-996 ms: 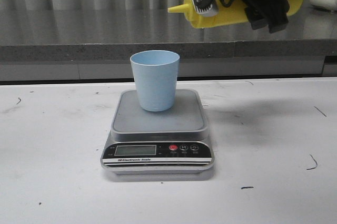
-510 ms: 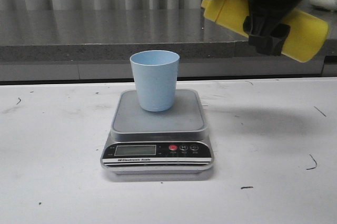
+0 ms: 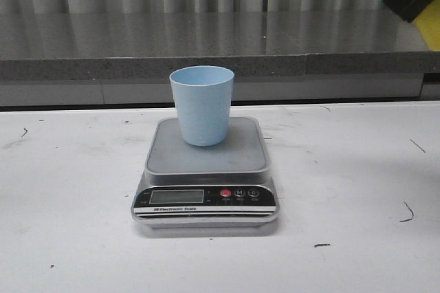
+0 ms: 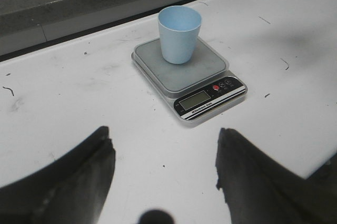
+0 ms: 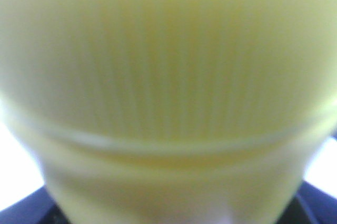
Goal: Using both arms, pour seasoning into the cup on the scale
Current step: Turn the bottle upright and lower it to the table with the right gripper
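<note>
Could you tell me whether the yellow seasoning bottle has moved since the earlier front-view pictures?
Yes. The seasoning bottle, earlier above and just right of the cup, has swung away rightward; only a sliver shows at the front view's right edge.

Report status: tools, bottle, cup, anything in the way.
Left tool open, empty, back from the scale. Right tool barely in frame; yellow bottle fills its camera, grip unconfirmed. Cup upright on the scale. Nothing blocking the cup.

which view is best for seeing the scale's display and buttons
The front view: the scale faces the camera, its panel with display and red button square-on and unobstructed. The left wrist view shows the whole scale too, but angled and smaller. The right wrist view shows none of it, only blurred yellow bottle.
</note>
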You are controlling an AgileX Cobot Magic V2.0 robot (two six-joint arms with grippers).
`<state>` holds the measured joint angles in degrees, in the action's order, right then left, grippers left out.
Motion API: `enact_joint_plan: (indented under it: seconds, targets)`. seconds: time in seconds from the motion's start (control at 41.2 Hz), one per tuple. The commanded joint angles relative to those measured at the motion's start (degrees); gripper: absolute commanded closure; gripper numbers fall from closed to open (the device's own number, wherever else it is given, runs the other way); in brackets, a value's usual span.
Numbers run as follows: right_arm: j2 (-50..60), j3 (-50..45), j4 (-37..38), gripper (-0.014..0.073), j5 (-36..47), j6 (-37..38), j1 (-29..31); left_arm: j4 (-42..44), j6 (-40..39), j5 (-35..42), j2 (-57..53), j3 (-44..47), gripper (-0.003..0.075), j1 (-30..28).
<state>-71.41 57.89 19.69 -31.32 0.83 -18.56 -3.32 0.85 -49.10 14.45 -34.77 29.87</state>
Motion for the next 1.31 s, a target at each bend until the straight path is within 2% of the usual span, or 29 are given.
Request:
enact_joint_plan:
  seconds: [0.0, 0.194, 0.461, 0.534, 0.68, 1.069, 1.287]
  targets:
    - [5.88, -3.01, 0.93, 0.0222, 10.72, 3.31, 1.78, -0.62, -0.39, 4.24, 0.58, -1.30, 0.0300, 0.05]
    - [9.73, -13.47, 0.89, 0.0222, 23.25, 8.30, 4.27, -0.62, -0.39, 4.24, 0.58, -1.30, 0.0300, 0.05]
    - [9.12, -28.80, 0.83, 0.0223, 56.55, 10.59, 9.99, -0.62, -0.39, 4.24, 0.58, -1.30, 0.0300, 0.05]
    - [7.57, -30.96, -0.34, 0.0225, 62.85, 10.59, 12.40, -0.62, -0.39, 4.24, 0.58, -1.30, 0.0300, 0.05]
    - [1.72, -31.65, -1.85, 0.0234, 69.47, 10.59, 15.17, -0.62, -0.39, 4.24, 0.58, -1.30, 0.0300, 0.05]
    - [-17.17, -30.88, -1.63, 0.0234, 92.09, 10.31, 14.90, -0.62, -0.39, 4.24, 0.58, -1.30, 0.0300, 0.05]
    - [-24.40, -26.91, 1.34, 0.0234, 94.28, 9.73, 14.84, -0.62, -0.39, 4.24, 0.58, -1.30, 0.0300, 0.05]
